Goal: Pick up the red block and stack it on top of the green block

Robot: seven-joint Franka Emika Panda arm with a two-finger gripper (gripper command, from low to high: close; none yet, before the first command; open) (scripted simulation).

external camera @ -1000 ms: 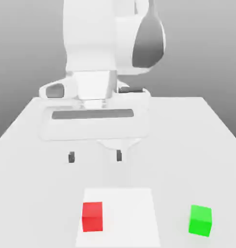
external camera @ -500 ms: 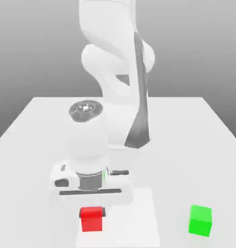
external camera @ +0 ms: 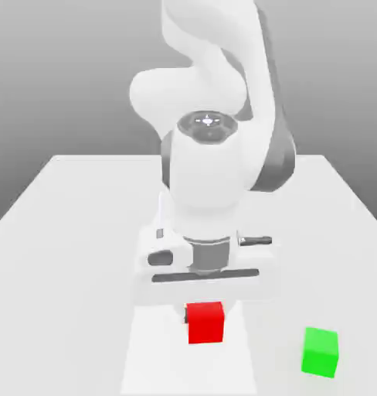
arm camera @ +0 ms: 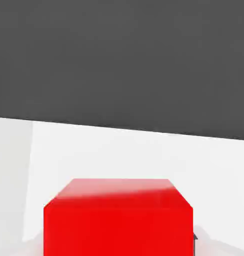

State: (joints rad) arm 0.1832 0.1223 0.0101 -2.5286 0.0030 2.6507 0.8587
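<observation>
My own hand body is covering my fingers in the exterior view, so where they are meeting the cube is hard to make out; just a dark sliver is peeking out beside the cube's edge in the hand view. I am clamping my gripper (external camera: 205, 313) narrowly on the red block (external camera: 205, 322), which is sitting directly under my palm, between my fingers, and is cut off at the frame edge in the hand view (arm camera: 118, 217). The block is hanging over a paler square patch (external camera: 145, 348) of the table (external camera: 60, 209). The green block (external camera: 320, 352) is resting on the table well apart from my gripper, toward the exterior view's right.
</observation>
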